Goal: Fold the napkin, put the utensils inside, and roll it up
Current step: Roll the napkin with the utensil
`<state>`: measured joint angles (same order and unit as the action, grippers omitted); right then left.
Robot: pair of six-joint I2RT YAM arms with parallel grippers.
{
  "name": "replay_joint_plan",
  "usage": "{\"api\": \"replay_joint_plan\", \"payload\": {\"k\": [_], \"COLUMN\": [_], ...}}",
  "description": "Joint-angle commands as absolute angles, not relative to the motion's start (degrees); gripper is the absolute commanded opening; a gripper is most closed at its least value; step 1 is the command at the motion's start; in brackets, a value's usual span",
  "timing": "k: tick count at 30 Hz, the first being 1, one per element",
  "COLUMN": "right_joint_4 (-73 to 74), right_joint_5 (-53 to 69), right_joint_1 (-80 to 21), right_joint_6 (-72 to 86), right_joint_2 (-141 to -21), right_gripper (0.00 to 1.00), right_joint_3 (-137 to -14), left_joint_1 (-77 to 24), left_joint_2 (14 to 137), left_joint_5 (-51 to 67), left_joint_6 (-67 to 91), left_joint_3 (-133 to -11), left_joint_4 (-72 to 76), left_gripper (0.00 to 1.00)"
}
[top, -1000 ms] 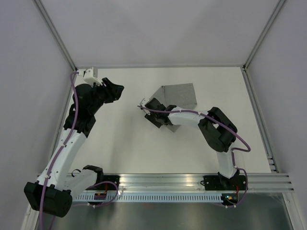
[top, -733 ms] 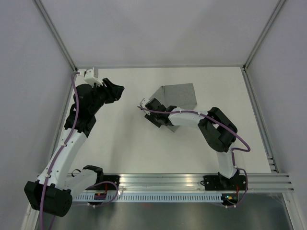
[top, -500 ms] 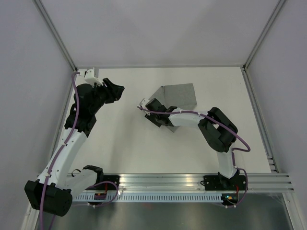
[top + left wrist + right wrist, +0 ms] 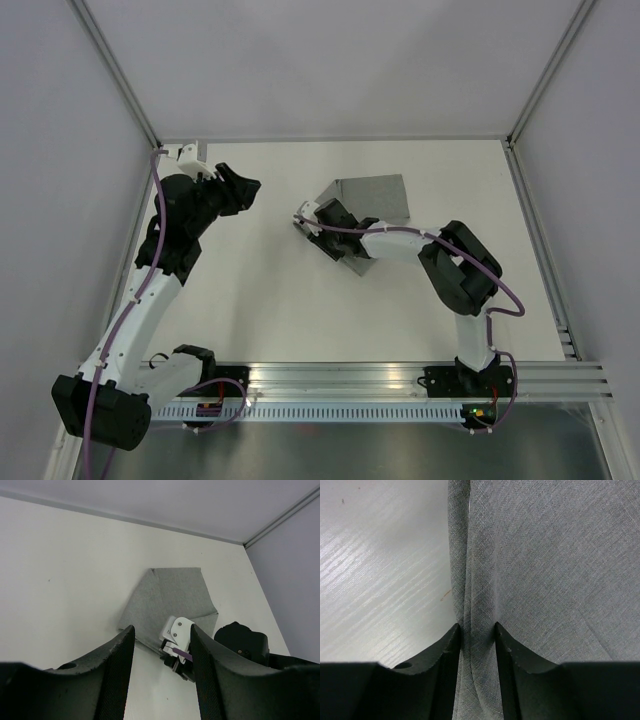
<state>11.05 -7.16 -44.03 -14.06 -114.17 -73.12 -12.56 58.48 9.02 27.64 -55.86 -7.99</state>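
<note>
Right gripper: jaws drawn in on a gathered ridge of the napkin, pinching its border. In the right wrist view the cloth creases converge into the gap between the two black fingers. The pinched border runs straight away from the jaws along their line of sight, with bare counter to one side of it and the grey body of the cloth to the other. Napkin: one piece, partly folded into an uneven five-sided shape. It lies flat on the middle of the counter toward the far side, and its bulk extends beyond and to the right of the right gripper in the overhead view. The grip sits on the left-hand border. Left gripper: jaws spread, nothing between them, held above the far-left part of the counter and aimed toward the napkin, well apart from it. Nearer arm: the right, already on the cloth; the left is not within reach of it as posed. Utensils: none visible in any view. Step in hand, as judged: folding, not yet complete. The coming move likely turns on carrying the held border across the cloth body, away from the bare side.
</note>
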Motion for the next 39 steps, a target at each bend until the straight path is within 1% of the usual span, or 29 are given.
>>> {"api": "replay_joint_plan", "payload": {"k": [1, 3, 4, 10, 13, 17, 21, 25, 26, 29, 31, 33, 34, 36, 37, 39], "right_joint_4": [14.5, 15.03, 15.2, 18.45, 20.21, 23.81, 27.68, 34.87, 36.11, 40.77, 44.72, 47.45, 49.81, 52.54, 53.69, 57.19], "right_joint_5": [-3.52, -3.08, -2.9, -0.18, 5.34, 12.54, 19.24, 26.35, 27.41, 31.19, 34.0, 35.59, 36.64, 37.35, 38.31, 39.28], "right_joint_1": [-42.8, -42.63, -42.63, -42.45, -41.49, -39.03, -35.61, -32.96, -32.52, -30.42, -29.71, -28.48, -28.04, -26.99, -26.55, -25.41], "right_joint_6": [-15.2, -15.29, -15.47, -16.7, -17.22, -18.71, -21.7, -24.87, -25.74, -28.21, -30.32, -31.98, -33.38, -34.54, -35.85, -36.91], "right_joint_2": [-115.05, -115.22, -115.31, -116.02, -115.75, -116.02, -116.45, -117.68, -118.47, -120.14, -121.28, -123.04, -123.66, -125.41, -126.03, -128.31], "right_gripper": [0.39, 0.36, 0.31, 0.23, 0.18, 0.15, 0.14, 0.13, 0.13, 0.13, 0.13, 0.13, 0.12, 0.12, 0.12, 0.12], "right_joint_3": [-70.14, -70.31, -70.31, -71.37, -71.54, -72.95, -74.44, -77.25, -78.56, -80.85, -82.0, -83.75, -84.28, -85.51, -86.04, -88.32], "left_joint_1": [-12.22, -12.22, -12.22, -12.22, -12.22, -12.65, -14.5, -20.28, -21.61, -25.74, -27.5, -28.56, -29.7, -30.84, -31.11, -31.38], "left_joint_2": [58.62, 58.71, 58.8, 58.62, 58.01, 56.69, 54.76, 56.07, 56.51, 58.71, 60.11, 61.08, 61.61, 63.1, 63.54, 65.21], "left_joint_5": [10.2, 10.11, 10.11, 9.41, 8.09, 3.36, -2.53, -9.21, -12.62, -16.51, -17.22, -16.88, -16.79, -14.51, -13.11, -7.58], "left_joint_6": [29.71, 29.79, 29.79, 30.15, 30.76, 31.38, 30.5, 26.03, 23.67, 18.83, 15.06, 11.53, 9.69, 4.15, 2.65, -1.65], "left_joint_3": [-55.28, -55.2, -55.11, -54.49, -53.09, -51.07, -47.3, -46.06, -45.71, -43.34, -40.79, -37.9, -37.01, -34.38, -33.5, -31.22], "left_joint_4": [-5.98, -5.63, -5.63, -4.4, -2.21, 0.78, 6.41, 11.32, 12.82, 20.89, 28.63, 35.39, 41.6, 47.52, 53.9, 58.95], "left_gripper": [0.54, 0.54, 0.54, 0.53, 0.52, 0.49, 0.49, 0.49, 0.49, 0.47, 0.46, 0.43, 0.43, 0.39, 0.38, 0.4]}}
